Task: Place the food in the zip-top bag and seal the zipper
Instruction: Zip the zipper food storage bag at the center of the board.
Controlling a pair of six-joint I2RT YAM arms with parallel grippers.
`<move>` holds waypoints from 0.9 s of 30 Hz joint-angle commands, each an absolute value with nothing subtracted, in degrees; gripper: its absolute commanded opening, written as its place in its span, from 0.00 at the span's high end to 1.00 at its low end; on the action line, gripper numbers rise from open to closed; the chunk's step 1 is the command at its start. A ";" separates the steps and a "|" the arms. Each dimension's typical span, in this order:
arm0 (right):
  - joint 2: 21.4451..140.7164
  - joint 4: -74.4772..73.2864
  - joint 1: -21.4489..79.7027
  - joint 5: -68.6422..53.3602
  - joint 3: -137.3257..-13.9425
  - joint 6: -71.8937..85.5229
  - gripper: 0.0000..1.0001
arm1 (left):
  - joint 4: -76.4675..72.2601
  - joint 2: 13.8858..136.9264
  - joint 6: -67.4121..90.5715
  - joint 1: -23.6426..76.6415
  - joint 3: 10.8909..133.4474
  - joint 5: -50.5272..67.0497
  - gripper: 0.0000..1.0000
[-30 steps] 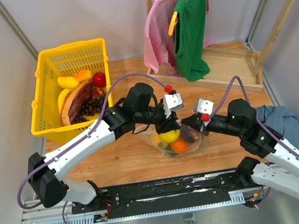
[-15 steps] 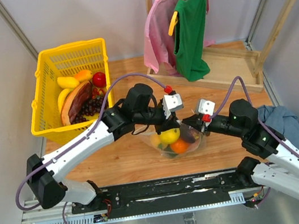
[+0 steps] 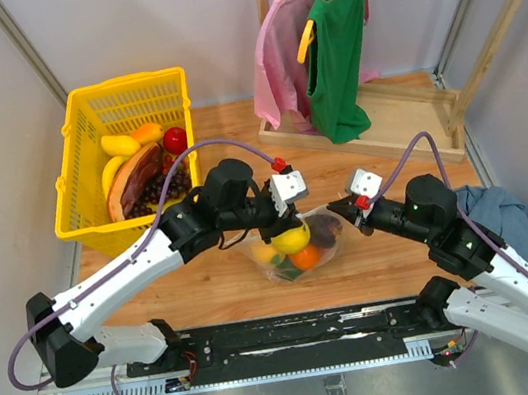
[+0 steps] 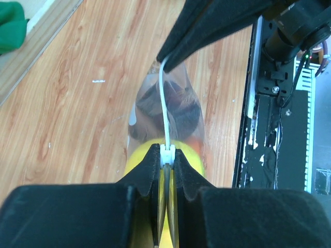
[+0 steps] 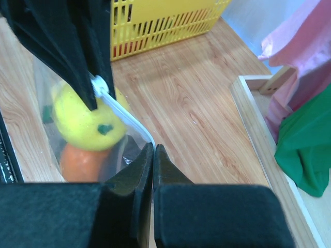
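**Status.** The food is inside the bag (image 3: 298,250), which the grippers hold up above the table (image 3: 207,280) at lower centre of the overhead view. Loading is judged complete and sealing is the step in hand.

- The zipper (image 4: 165,111) shows as one thin white line stretched between the two grippers.
- The left gripper (image 4: 166,155) has its fingers clamped on the slider of the zipper.
- The right gripper (image 5: 153,150) has its fingers pressed together on one end of the zipper.
- The views do not show whether the strip is pressed shut along its whole length.

**Remaining.** Finish or confirm the seal, then release.

**Count.**
- Bag: one.
- In the bag: one lemon (image 3: 293,238), one other yellow fruit, one orange (image 3: 306,257), one dark purple piece (image 3: 326,233), and one unidentified green scrap.
- Basket (image 3: 77,112), upper left: one. It holds more toy fruit, too overlapped to count.
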State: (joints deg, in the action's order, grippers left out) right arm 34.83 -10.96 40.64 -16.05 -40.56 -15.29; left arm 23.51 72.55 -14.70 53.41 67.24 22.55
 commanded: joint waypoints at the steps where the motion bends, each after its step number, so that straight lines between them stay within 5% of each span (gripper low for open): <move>1: 34.60 -14.47 39.98 -2.36 -42.30 -16.08 0.99 | 28.90 67.53 -13.20 53.26 65.09 19.48 0.99; 27: 35.35 -17.77 39.17 18.72 -44.09 -11.61 0.99 | 32.22 58.21 -9.11 53.26 59.81 11.51 0.99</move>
